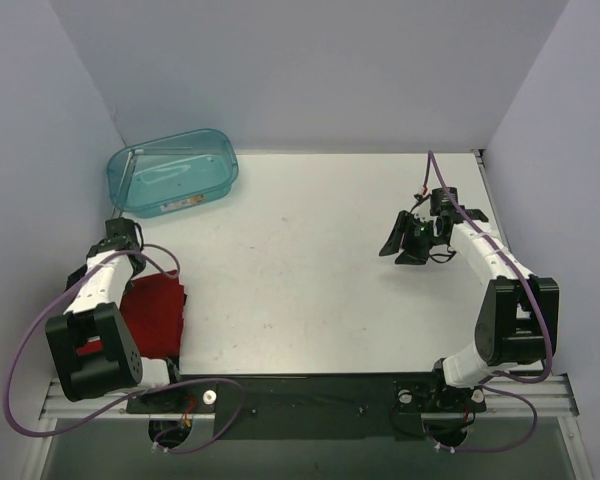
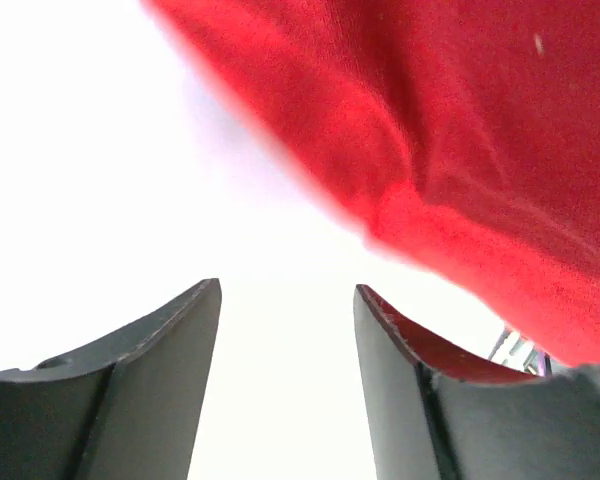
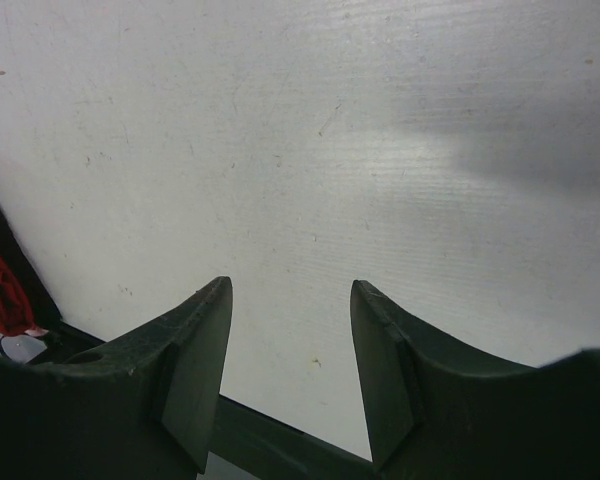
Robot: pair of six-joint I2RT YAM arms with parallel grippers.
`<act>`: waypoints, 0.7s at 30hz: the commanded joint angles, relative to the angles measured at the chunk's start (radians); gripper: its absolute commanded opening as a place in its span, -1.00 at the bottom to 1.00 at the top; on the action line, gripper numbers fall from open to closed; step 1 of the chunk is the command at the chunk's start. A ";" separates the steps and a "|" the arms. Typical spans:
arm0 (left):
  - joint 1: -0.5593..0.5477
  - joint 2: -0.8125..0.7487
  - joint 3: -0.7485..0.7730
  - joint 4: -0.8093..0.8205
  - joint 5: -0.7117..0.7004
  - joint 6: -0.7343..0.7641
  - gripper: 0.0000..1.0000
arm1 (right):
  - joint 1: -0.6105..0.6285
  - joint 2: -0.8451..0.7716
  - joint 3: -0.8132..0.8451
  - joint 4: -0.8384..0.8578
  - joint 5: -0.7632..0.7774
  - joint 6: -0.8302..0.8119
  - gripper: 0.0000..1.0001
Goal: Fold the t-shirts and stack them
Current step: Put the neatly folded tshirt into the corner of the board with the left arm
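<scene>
- My left fingers (image 2: 208, 305) stand apart, a moderate gap between them, and nothing is gripped in it; only bright white table shows through the gap.
- Just past my left fingers, up and to the right in the wrist view, lies the red shirt (image 2: 460, 150). A rounded, bunched edge of it faces me. Whether the cloth touches my right-hand finger there I cannot tell; that finger's inner face shows a red tint.
- From above, my left arm reaches along the left edge of the table (image 1: 310, 260) and covers part of the shirt, so my left fingers themselves are hard to make out in that view.
- My right fingers (image 3: 218, 305) are also apart, about half spread, holding nothing. They hang over bare table, which is white and lightly scuffed.
- From above, my right fingers (image 1: 410, 245) sit on the right side of the table, towards the far half, pointing left.
- The red shirt (image 1: 155, 315) lies as a compact dark red bundle at the near left of the table, beside my left arm's base and well apart from my right fingers.
- A teal tub (image 1: 173, 170) sits at the far left corner of the table, apart from the shirt.
</scene>
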 commanded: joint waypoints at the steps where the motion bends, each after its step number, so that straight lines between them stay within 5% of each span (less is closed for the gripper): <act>1: 0.010 -0.036 -0.002 0.184 -0.151 0.100 0.36 | -0.011 -0.027 0.010 -0.004 -0.021 -0.014 -0.07; 6: 0.006 -0.047 0.084 0.068 -0.067 0.039 0.30 | -0.010 -0.026 0.010 -0.004 -0.021 -0.011 -0.07; 8: 0.003 -0.029 0.185 -0.128 0.127 -0.097 0.08 | -0.011 -0.024 0.010 -0.002 -0.023 -0.010 -0.07; 10: 0.001 0.007 0.271 -0.253 0.307 -0.206 -0.36 | -0.011 -0.022 0.011 -0.002 -0.024 -0.011 -0.07; 13: -0.014 0.063 0.375 -0.341 0.502 -0.332 -0.62 | -0.011 -0.025 0.013 -0.002 -0.031 -0.008 -0.07; 15: -0.045 0.067 0.414 -0.399 0.761 -0.357 -0.63 | -0.011 -0.025 0.013 -0.005 -0.029 -0.007 -0.07; 17: -0.115 0.033 0.394 -0.381 0.838 -0.387 -0.52 | -0.011 -0.027 0.013 -0.009 -0.029 -0.007 -0.07; 21: -0.374 -0.016 0.276 -0.217 0.757 -0.432 0.11 | -0.010 -0.032 0.011 -0.012 -0.028 -0.007 -0.07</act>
